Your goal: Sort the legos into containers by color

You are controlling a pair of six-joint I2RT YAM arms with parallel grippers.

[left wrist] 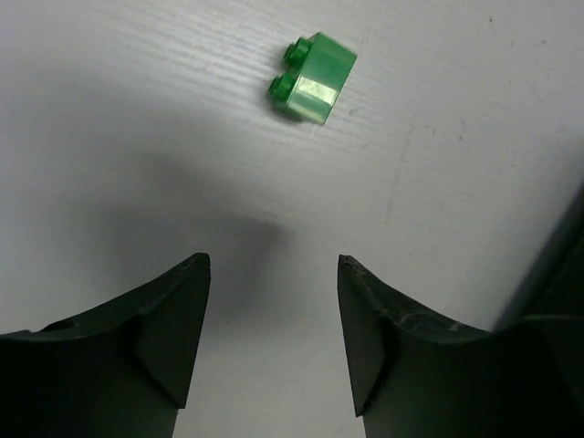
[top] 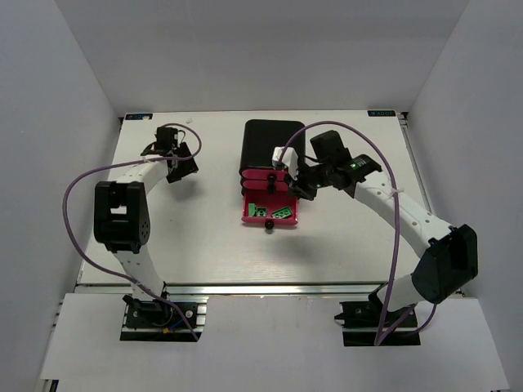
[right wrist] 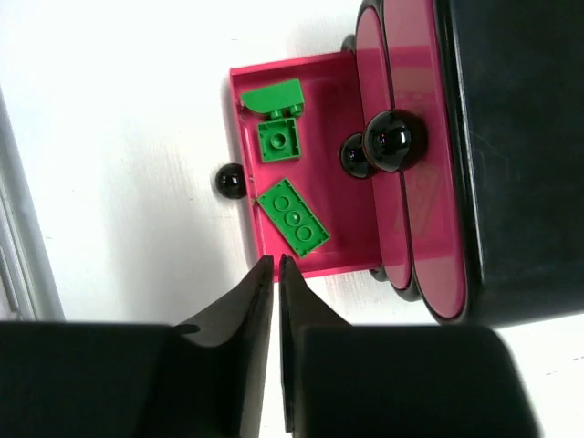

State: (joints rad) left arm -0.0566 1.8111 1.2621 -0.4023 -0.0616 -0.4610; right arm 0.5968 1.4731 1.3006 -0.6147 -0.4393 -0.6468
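Note:
The black casing (top: 263,143) holds three magenta drawers. The lowest drawer (top: 249,219) is pulled out and holds three green legos (top: 282,214); in the right wrist view they lie in the open drawer (right wrist: 360,224) as a long plate (right wrist: 292,217), a small square piece (right wrist: 277,141) and a sloped brick (right wrist: 274,98). The two upper drawers (right wrist: 429,182) are closed. My right gripper (right wrist: 274,262) is shut and empty, just beside the open drawer's near corner. My left gripper (left wrist: 274,265) is open above the bare table, with a green brick (left wrist: 312,78) lying ahead of it. No purple or yellow-green legos show.
Round black knobs (right wrist: 392,140) stick out from the drawer fronts, and the open drawer's knob (right wrist: 231,181) sits at its front. White walls enclose the table (top: 204,237) on three sides. The left arm (top: 122,212) arcs over the left side and the right arm (top: 409,212) over the right.

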